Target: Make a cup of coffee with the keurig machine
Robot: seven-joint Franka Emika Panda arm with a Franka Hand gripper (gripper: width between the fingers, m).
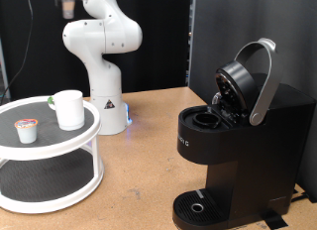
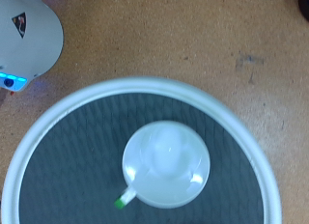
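Item: the cup (image 1: 69, 108), plain white, upright on the upper tier of a white two-tier round stand (image 1: 59, 151) with dark mesh surfaces, at the exterior view's left; in the wrist view the cup (image 2: 166, 164) is seen from directly above, mouth open, with a small green mark at its handle's outer end. Item: a small white coffee pod (image 1: 26, 130) with printed lid, on the same tier, near the cup and apart from it. Item: the keurig machine (image 1: 238, 151), black, at the exterior view's right on the brown counter (image 1: 139, 180), lid raised with its silver-grey handle (image 1: 264, 81) tilted up, pod chamber exposed, circular drip tray (image 1: 203, 207) at its foot carrying nothing. Item: white robot arm (image 1: 99, 52), base standing on the counter behind the stand, rising out of the exterior view's top. Gripper: barely in frame at the top edge, above the stand; fingers barely shown, so whether they are released or clenched cannot be told.
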